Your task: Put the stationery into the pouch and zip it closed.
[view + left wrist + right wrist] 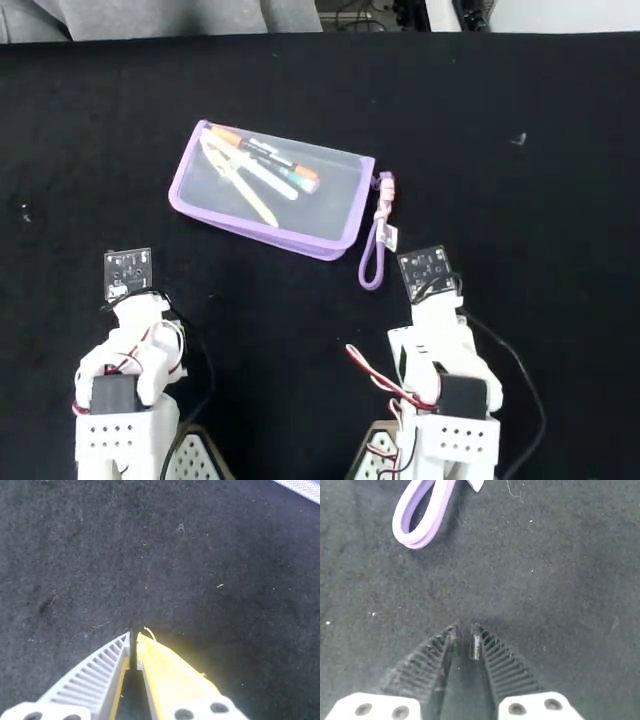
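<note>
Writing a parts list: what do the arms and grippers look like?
Left arm and right arm: white shells, black motors, red-and-white cables, a square dark board at each wrist. Left gripper: one white ribbed finger, one yellow. Right gripper: both ribbed fingers black.

Pouch [335, 200]: clear face, lilac border, lying flat on the black table [500, 200], long axis slanted. Stationery [262, 170] is inside, seen through the clear face: several pens and markers, orange-, yellow- and white-bodied, bunched toward one end and lying crosswise. Pink zip pull [385, 192] sits at the opposite end. Lilac wrist strap [372, 262] trails from that corner, looped flat on the table.
</note>
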